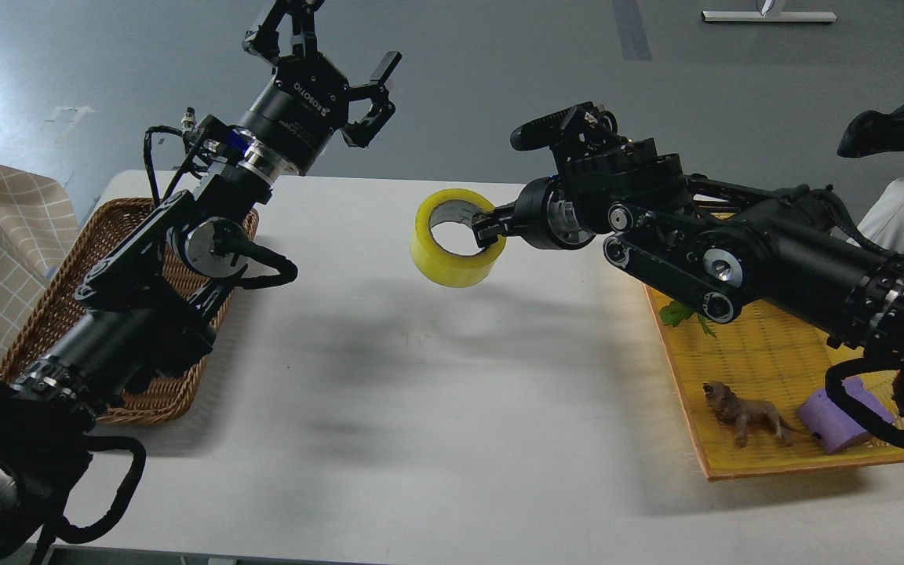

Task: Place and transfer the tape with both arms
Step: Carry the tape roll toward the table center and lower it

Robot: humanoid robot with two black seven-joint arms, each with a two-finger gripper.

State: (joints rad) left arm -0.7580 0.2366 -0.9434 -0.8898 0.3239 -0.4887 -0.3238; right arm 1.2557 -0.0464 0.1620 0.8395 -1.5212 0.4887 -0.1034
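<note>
1. Right tool (490, 233) pinches the wall of the tape (456, 247), one finger inside the core, one outside; roll hangs tilted in the air above the worktop (421, 408), near its middle.
2. Held by the side nearest the right arm, prob. so the far side stays free for the other tool.
3. Left tool (318, 59) is spread wide, empty, raised well apart from the roll, up and to its left; looks ready to receive it.
4. Behind the left arm: wicker basket (138, 404), likely the drop-off.
5. Under the right arm: yellow tray (734, 459) w/ toy lion (746, 412), purple block (836, 424), green leaf (676, 314).
</note>
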